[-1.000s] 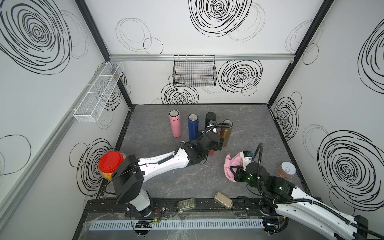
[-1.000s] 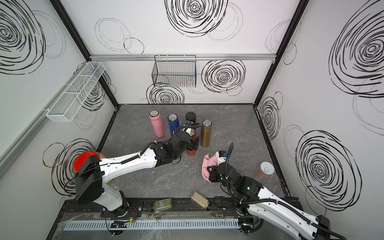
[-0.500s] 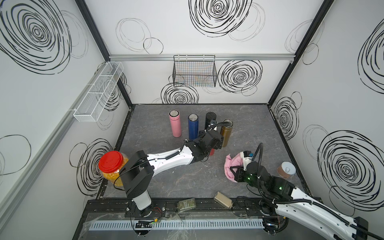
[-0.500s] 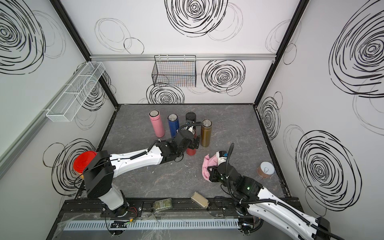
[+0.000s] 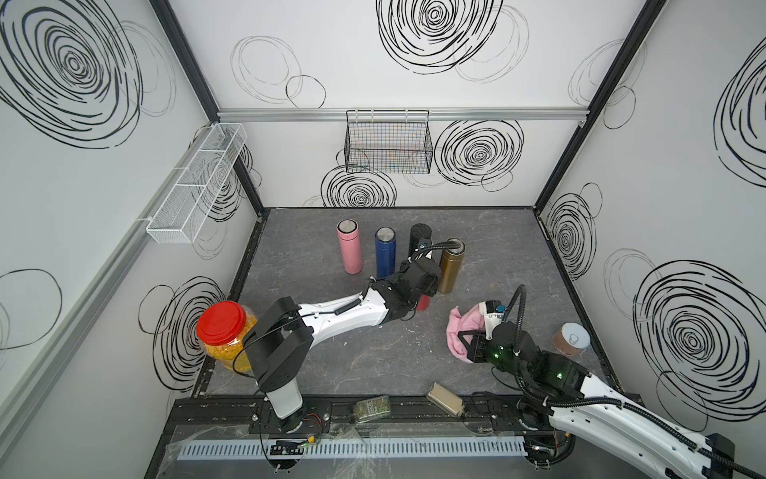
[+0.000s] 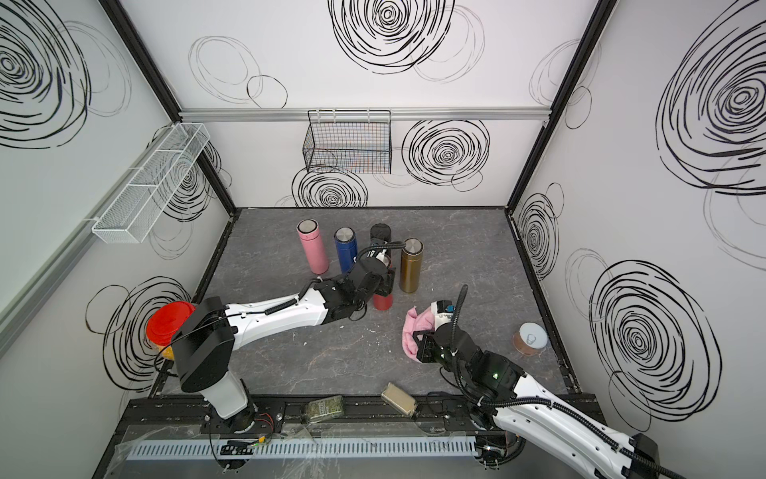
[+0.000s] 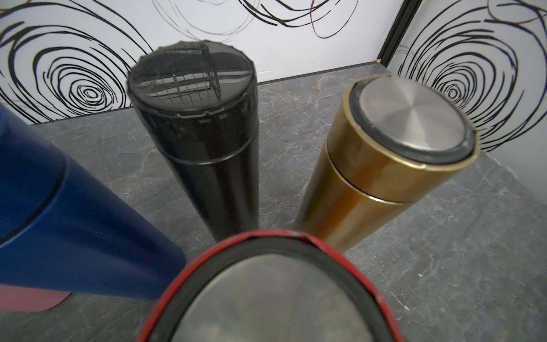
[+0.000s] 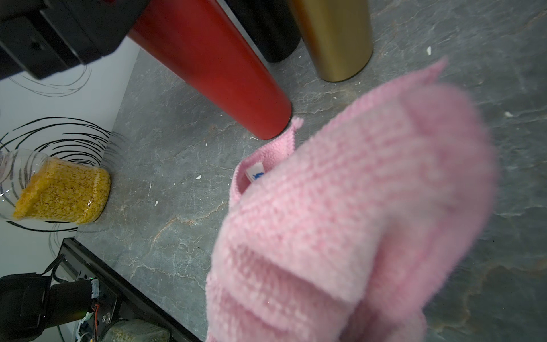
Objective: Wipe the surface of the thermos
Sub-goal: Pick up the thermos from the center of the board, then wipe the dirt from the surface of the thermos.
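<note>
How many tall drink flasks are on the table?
5. Pink flask, blue flask, black flask and gold flask stand in a row toward the back; the red flask stands just in front, its top under the left arm. None seems hidden.

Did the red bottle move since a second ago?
No. The red thermos stands at the same spot, just as close to the gold thermos, though the left gripper has shut on its upper part.
</note>
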`<state>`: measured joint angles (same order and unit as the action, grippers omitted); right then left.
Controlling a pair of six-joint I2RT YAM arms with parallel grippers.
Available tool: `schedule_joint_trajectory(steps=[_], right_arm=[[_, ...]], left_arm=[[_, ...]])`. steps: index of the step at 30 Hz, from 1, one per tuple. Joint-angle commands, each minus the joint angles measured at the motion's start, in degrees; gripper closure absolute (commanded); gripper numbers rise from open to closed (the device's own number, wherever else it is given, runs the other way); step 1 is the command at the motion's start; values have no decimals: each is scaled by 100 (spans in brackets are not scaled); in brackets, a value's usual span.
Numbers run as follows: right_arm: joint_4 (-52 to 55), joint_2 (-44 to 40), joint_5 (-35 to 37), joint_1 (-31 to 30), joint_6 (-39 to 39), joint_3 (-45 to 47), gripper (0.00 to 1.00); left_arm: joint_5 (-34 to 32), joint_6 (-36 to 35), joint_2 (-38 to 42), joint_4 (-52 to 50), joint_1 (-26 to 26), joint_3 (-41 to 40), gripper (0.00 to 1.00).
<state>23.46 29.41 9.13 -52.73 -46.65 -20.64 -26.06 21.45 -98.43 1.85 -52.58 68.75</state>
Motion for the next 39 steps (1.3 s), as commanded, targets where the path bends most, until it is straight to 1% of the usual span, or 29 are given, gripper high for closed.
schedule_joint_trajectory(steps=[1, 2, 3, 4, 5, 8, 12, 18, 25, 30, 34, 36, 39], right_arm=[[-156, -53, 6, 34, -18, 40, 100], [-189, -41, -7, 29, -10, 56, 100], [-231, -24, -16, 34, -5, 59, 100], [-268, -6, -32, 32, -6, 65, 100], [-301, 32, -48, 32, -15, 60, 100], [-450, 189, -133, 25, -20, 69, 100], [-811, 468, -233, 30, 48, 113, 100], [-1299, 1003, -384, 17, 130, 16, 100], [-1938, 1659, -476, 21, 164, -63, 100], [-1894, 2149, -469, 20, 170, -453, 100], [-1596, 2489, -600, 10, 257, -816, 100], [-1541, 2545, -678, 1, 267, -897, 100], [-1799, 2365, -702, 13, 206, -722, 100]], left_arm=[[75, 26, -12, 242, 29, 174, 49], [83, 28, 6, 226, 29, 169, 58], [109, 19, 44, 228, 21, 146, 71], [83, 26, 96, 237, 5, 103, 95], [24, 26, 158, 237, -19, 55, 100], [-72, -63, 435, 394, -116, -246, 100], [-120, -34, 912, 236, -197, -546, 100], [-452, -59, 1755, -173, -458, -898, 100], [-685, 25, 2404, -352, -605, -1436, 100], [-698, 52, 2794, -233, -613, -1842, 100], [-705, 51, 3033, -36, -609, -2200, 100], [-703, -23, 3113, 77, -605, -2363, 100], [-746, -130, 3196, 174, -598, -2544, 100]])
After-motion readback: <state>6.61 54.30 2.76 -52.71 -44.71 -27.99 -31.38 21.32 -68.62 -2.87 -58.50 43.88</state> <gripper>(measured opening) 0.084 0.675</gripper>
